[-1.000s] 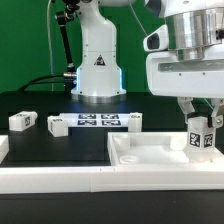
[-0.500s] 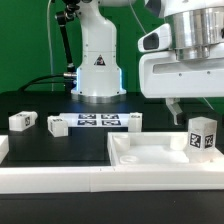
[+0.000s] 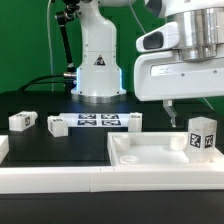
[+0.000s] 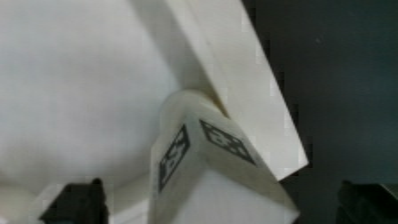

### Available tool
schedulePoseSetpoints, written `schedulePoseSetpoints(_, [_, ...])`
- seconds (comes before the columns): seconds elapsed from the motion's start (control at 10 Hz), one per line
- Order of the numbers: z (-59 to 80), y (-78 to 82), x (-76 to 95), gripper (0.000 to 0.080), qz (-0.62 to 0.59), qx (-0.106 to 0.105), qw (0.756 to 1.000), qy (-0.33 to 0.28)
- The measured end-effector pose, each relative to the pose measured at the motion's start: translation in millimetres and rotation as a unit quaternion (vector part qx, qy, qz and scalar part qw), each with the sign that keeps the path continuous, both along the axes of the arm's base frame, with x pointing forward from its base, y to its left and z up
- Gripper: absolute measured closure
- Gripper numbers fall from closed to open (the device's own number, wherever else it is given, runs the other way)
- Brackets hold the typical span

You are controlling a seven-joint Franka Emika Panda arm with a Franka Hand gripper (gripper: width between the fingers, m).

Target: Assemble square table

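hand (image 3: 195,112) has risen off the leg (image 3: 203,135), other legs (image 3: 57,125) flanking marker board (image 3: 97,122).

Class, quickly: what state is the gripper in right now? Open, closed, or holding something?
Gripper: open, holding nothing; the leg stands free beneath it.

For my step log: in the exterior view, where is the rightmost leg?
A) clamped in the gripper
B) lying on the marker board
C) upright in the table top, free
C: the leg stands upright in the table top; the open gripper hangs above it, apart.
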State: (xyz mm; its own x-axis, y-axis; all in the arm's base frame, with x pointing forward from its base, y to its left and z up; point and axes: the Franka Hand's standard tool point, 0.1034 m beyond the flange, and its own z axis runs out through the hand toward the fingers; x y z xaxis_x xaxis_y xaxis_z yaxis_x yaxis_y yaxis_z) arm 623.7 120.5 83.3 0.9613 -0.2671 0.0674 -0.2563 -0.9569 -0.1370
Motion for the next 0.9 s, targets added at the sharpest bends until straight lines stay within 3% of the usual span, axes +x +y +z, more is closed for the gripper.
schedulePoseSetpoints(0.4, [-1.4,-0.2,-0.6,0.0151,0.148,-0.018,0.989,-0.016])
schedulePoseSetpoints(0.9, [-2.0,-2.9,-0.5,0.0151,0.300,-0.034,0.953,-0.032])
